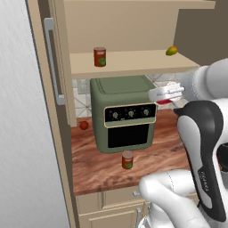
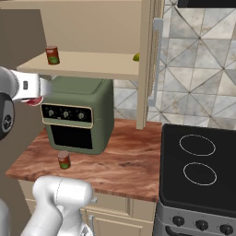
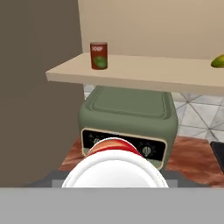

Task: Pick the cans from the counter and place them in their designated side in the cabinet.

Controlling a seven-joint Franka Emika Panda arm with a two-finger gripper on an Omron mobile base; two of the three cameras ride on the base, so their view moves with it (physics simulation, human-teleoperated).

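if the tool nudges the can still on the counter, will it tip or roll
The can stands upright on the flat counter, so a low push would probably slide it. It is taller than wide, so a high nudge might tip it. On its side, the round body would likely roll.

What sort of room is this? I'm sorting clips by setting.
A rendered kitchen, quite clearly: a green countertop oven stands on a wooden counter, a black stovetop sits beside it, and a wall cabinet above holds a can.
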